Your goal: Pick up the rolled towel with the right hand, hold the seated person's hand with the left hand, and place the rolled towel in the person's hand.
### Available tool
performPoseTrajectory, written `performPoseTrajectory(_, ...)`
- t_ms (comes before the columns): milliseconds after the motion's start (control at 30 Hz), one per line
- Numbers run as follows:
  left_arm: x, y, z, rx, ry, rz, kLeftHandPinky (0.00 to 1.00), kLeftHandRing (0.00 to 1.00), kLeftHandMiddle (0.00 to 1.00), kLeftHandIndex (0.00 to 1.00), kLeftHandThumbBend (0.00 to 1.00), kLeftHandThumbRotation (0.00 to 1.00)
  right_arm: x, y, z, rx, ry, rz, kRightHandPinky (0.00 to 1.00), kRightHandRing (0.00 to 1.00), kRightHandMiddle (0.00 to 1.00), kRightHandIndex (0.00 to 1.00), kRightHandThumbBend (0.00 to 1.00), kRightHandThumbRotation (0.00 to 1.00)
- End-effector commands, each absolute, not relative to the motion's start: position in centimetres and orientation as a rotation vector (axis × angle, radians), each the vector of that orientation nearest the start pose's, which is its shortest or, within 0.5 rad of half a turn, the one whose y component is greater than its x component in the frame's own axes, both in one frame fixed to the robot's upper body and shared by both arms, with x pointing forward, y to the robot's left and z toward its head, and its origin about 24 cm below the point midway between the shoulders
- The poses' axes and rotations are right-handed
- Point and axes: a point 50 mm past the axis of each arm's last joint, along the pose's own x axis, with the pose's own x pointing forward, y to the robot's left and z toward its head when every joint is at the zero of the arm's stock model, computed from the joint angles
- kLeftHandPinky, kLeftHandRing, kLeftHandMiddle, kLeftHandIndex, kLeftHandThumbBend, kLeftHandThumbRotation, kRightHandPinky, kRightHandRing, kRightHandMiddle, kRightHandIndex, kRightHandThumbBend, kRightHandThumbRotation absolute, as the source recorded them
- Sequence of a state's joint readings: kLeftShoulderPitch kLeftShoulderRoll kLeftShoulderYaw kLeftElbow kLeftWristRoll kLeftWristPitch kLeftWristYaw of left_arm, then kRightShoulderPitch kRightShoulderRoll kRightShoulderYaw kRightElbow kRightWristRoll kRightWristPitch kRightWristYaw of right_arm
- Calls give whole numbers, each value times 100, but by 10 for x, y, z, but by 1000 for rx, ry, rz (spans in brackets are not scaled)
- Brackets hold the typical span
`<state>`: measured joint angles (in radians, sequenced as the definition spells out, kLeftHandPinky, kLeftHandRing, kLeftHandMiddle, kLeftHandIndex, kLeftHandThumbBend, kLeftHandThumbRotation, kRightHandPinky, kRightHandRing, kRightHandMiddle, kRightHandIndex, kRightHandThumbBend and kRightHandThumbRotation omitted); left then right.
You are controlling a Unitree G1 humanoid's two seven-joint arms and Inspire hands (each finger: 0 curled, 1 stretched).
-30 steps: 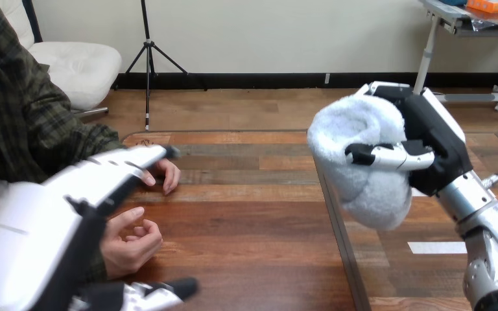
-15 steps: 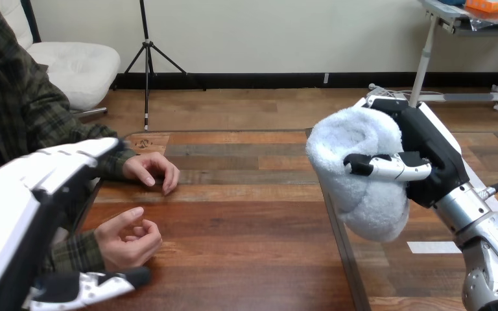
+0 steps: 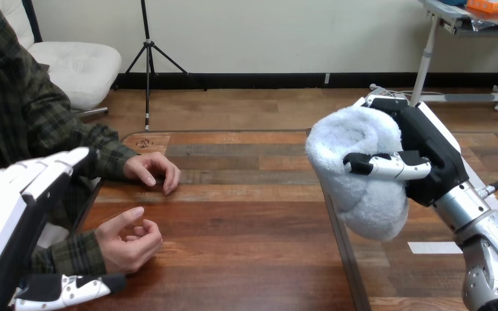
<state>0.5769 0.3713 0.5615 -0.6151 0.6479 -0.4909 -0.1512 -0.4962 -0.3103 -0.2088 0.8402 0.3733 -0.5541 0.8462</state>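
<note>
One fluffy rolled towel (white)

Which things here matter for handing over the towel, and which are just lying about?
In the job:
rolled towel; right robot hand, curled round it; left robot hand, open; person's nearer hand.

Lying about:
person's farther hand, resting on the table; white strip beside the right arm.
</note>
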Motion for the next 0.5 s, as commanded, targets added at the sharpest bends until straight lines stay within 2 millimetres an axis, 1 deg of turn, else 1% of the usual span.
performPoseTrajectory(0, 135, 258, 146, 1454, -258, -17, 71, 81, 83, 86, 100, 37, 327, -218, 100, -19, -438, 528, 14, 20, 28, 31, 76, 0)
performPoseTrajectory(167, 141, 265, 140, 1467, -232, -32, 72, 81, 83, 86, 100, 32, 325, -219, 102, -24, -451, 537, 14, 20, 28, 31, 76, 0)
performPoseTrajectory(300, 147, 270, 135, 1481, -219, -37, 70, 79, 81, 83, 100, 27, 322, -220, 104, -36, -469, 542, 14, 20, 28, 31, 75, 0)
performPoseTrajectory(467, 153, 277, 126, 1495, -186, -49, 68, 77, 79, 81, 100, 24, 318, -222, 108, -30, -481, 557, 13, 20, 28, 31, 75, 0)
